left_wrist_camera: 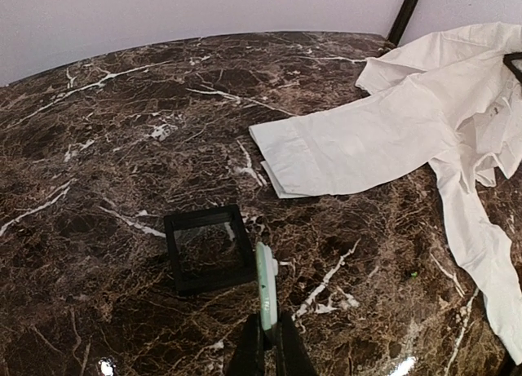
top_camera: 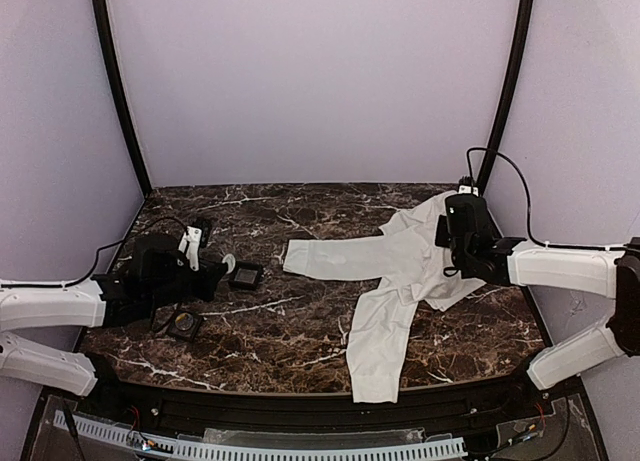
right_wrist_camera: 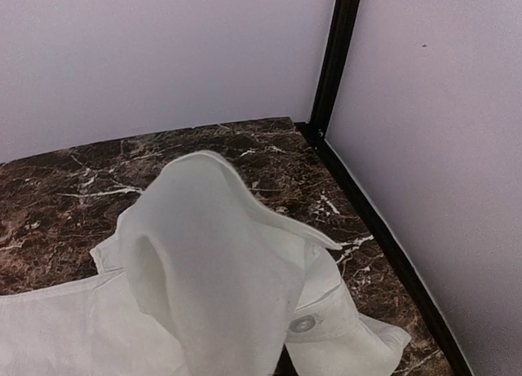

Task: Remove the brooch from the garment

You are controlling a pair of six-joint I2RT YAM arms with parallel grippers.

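The brooch (left_wrist_camera: 267, 285), a small round pale disc seen edge-on, stands upright between the fingertips of my left gripper (left_wrist_camera: 269, 325), which is shut on it just above the marble. In the top view the brooch (top_camera: 228, 263) sits off the garment, at the tip of the left gripper (top_camera: 215, 274) on the table's left side. The white garment (top_camera: 400, 281) lies spread at the right. My right gripper (top_camera: 455, 253) is shut on the garment, and a fold of the fabric (right_wrist_camera: 204, 270) rises up and hides the fingers in the right wrist view.
A small black square tray (left_wrist_camera: 208, 247) lies just beyond the brooch, and a second tray (top_camera: 184, 324) sits nearer the left arm. A garment button (right_wrist_camera: 303, 323) shows by the raised fold. Black frame posts (right_wrist_camera: 330, 58) and pale walls close the table's back and sides.
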